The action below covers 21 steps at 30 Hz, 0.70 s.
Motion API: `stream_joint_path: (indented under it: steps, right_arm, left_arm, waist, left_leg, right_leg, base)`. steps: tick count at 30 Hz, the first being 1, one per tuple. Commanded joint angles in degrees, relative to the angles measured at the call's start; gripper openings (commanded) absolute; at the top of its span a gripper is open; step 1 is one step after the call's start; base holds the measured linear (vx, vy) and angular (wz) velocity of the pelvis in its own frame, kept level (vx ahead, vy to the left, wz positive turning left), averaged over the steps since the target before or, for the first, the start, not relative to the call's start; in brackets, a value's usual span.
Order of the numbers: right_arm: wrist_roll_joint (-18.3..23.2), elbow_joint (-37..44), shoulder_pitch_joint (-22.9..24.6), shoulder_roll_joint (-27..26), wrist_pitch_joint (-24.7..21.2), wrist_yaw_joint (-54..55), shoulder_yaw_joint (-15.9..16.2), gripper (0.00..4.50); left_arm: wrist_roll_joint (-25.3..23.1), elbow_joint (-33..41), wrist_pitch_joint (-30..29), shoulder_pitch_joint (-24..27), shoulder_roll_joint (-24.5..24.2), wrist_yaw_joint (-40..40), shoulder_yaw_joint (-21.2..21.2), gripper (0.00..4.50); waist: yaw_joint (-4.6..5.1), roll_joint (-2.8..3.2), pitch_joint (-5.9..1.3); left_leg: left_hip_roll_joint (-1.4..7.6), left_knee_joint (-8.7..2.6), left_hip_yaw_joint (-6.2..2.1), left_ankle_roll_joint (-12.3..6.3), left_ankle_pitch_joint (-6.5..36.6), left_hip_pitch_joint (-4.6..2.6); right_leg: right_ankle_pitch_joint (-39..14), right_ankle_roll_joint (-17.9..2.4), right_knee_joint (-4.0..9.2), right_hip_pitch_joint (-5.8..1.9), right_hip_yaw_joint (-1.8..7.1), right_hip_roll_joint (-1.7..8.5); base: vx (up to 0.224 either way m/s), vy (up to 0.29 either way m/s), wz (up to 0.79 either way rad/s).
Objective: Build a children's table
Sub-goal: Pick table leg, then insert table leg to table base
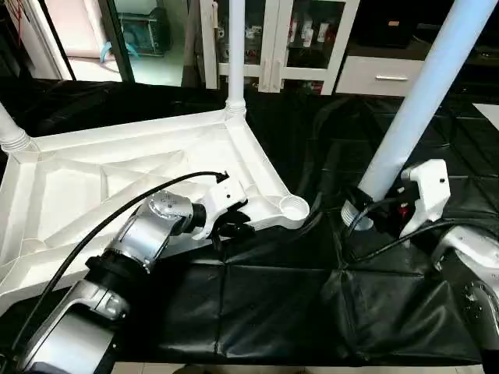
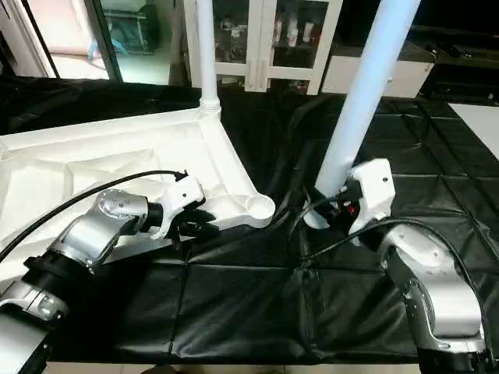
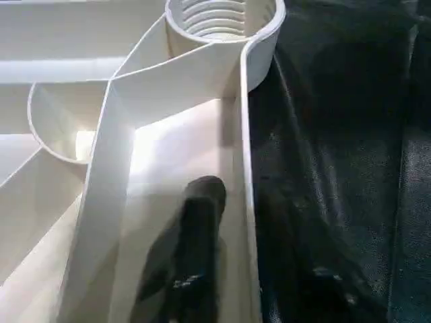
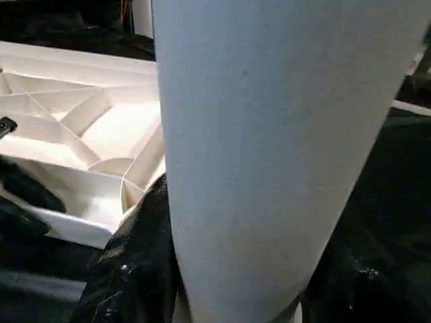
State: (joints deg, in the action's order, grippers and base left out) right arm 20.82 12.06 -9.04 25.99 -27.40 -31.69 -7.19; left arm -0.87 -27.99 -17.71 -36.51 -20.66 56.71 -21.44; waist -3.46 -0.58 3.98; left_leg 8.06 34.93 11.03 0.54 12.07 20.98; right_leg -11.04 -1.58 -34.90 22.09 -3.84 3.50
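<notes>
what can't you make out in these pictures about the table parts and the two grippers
- Right gripper: in the right eye view, its fingertips are hard to tell from the black cables by the long white tube leg it holds.
- That leg's upper end: cut off by the top edge in both eye views.
- White plastic square tabletop, lying ribs up: its left part runs off the left edge.
- Left gripper, straddling the rim: the outer finger is lost against the black sheet.
</notes>
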Motion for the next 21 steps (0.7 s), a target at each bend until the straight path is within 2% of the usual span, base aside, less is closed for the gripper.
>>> stream_joint_path:
  steps: [1,4,6,9,10,11,12,13,15,16,19,20,21]
  right_arm:
    - [0.32,-0.45,-0.98,0.01,0.15,0.09,-0.23,1.87]
    - [1.46,-0.43,-1.94,-0.70,-0.71,-0.14,-0.08,1.87]
    - [3.24,-0.26,-2.64,-1.65,-2.29,-0.53,0.12,1.87]
    - [5.37,-0.29,-3.23,-2.51,-4.30,-2.12,1.26,1.87]
    - [5.95,-0.59,-3.27,-2.86,-4.68,-2.86,1.77,1.87]
    - [6.26,-0.82,-3.29,-3.09,-4.86,-3.33,2.05,1.87]
    - [6.38,-1.60,-3.40,-3.44,-5.03,-4.02,2.73,1.87]
    - [6.50,-2.04,-3.40,-3.50,-5.28,-4.71,3.40,1.87]
    - [6.82,-2.46,-3.04,-3.08,-5.98,-6.47,4.99,1.87]
    - [6.82,-2.48,-3.01,-3.05,-6.01,-6.56,5.06,1.87]
    - [8.17,-3.09,-2.08,-2.45,-7.59,-9.33,6.42,1.87]
    - [8.73,-3.45,-1.75,-2.31,-8.28,-10.42,6.79,1.87]
    - [9.04,-3.58,-1.56,-2.10,-8.84,-11.16,7.12,1.87]
  left_arm:
    - [-0.33,0.66,-0.86,1.65,0.03,1.42,-2.02,0.71]
    - [0.38,2.85,0.35,2.86,-0.13,1.64,-1.48,0.60]
    - [1.14,6.01,1.84,4.59,-0.80,2.83,-1.37,0.26]
    - [1.37,10.79,4.16,7.23,-2.67,5.11,-2.15,0.08]
    - [1.92,13.08,3.74,8.47,-3.42,6.12,-2.34,0.08]
    - [2.32,14.57,3.24,9.26,-3.84,6.72,-2.40,0.03]
    - [3.34,17.69,2.32,10.92,-4.82,8.20,-2.67,0.03]
    - [3.95,19.89,1.77,12.17,-5.59,9.20,-2.86,0.03]
    - [4.37,23.08,0.98,14.29,-6.78,9.82,-3.02,0.03]
    - [4.36,23.16,0.97,14.35,-6.80,9.79,-3.01,0.03]
    - [3.95,24.64,0.55,15.82,-7.10,8.57,-2.72,0.03]
    - [3.75,24.96,0.22,16.12,-6.90,7.94,-2.58,0.03]
    - [3.47,25.04,0.04,16.24,-6.70,7.36,-2.53,0.03]
  waist:
    - [-0.14,-0.35,-3.32]
    - [-0.13,-0.27,-3.38]
    - [-0.05,-0.21,-3.35]
    - [-0.06,-0.34,-3.29]
    - [0.02,-0.50,-3.24]
    - [-0.17,-0.37,-3.22]
    - [-0.12,-0.64,-3.15]
    - [-0.12,-0.43,-3.11]
    - [-0.06,-0.76,-2.97]
    - [-0.11,-0.67,-2.97]
    - [-0.22,-0.97,-2.81]
    - [-0.13,-1.31,-2.80]
    - [-0.21,-1.24,-2.86]
  left_leg:
    - [5.96,-4.82,-2.78,-1.81,8.35,-0.92]
    - [5.96,-4.82,-2.74,-1.90,8.14,-0.93]
    - [6.05,-4.88,-2.80,-1.86,8.47,-0.94]
    - [6.05,-4.96,-2.75,-2.09,8.14,-0.79]
    - [6.06,-5.01,-2.65,-2.01,8.16,-0.91]
    - [6.10,-4.97,-2.58,-1.86,8.25,-1.05]
    - [6.13,-5.04,-2.58,-1.80,8.36,-0.96]
    - [6.19,-5.16,-2.67,-1.65,8.41,-0.95]
    - [6.11,-5.25,-2.50,-1.00,9.36,-1.17]
    - [6.09,-5.22,-2.52,-0.84,9.47,-1.10]
    - [6.00,-5.25,-2.51,-0.55,10.51,-1.07]
    - [5.95,-5.29,-2.54,-0.55,10.60,-0.97]
    - [5.97,-5.23,-2.59,-0.59,10.28,-0.94]
  right_leg:
    - [-11.39,-12.15,4.38,-2.09,3.87,6.76]
    - [-10.74,-12.50,4.33,-2.10,3.88,6.80]
    - [-10.71,-12.72,4.26,-2.10,3.87,6.76]
    - [-10.84,-12.44,4.29,-2.13,3.93,6.78]
    - [-10.98,-12.31,4.26,-1.99,3.92,6.61]
    - [-11.09,-12.45,4.23,-1.81,3.96,6.71]
    - [-11.45,-12.37,4.19,-1.87,3.94,6.69]
    - [-11.84,-12.22,4.15,-1.87,3.96,6.72]
    - [-13.59,-11.83,4.32,-1.55,3.92,6.47]
    - [-13.79,-11.75,4.23,-1.64,3.95,6.55]
    - [-16.82,-10.66,4.63,-1.56,4.05,6.71]
    - [-17.76,-10.14,4.71,-1.64,4.03,6.68]
    - [-17.89,-9.92,4.69,-1.65,4.06,6.77]
  base:
    - [0.000,0.000,0.00]
    - [0.000,0.000,0.00]
    - [0.000,0.000,0.00]
    - [0.000,0.000,0.00]
    - [0.000,0.000,0.00]
    - [0.000,0.000,0.00]
    - [0.000,0.000,0.00]
    - [0.000,0.000,0.00]
    - [0.000,0.000,0.00]
    - [0.000,0.000,0.00]
    - [0.000,0.000,0.00]
    - [0.000,0.000,0.00]
    - [0.000,0.000,0.00]
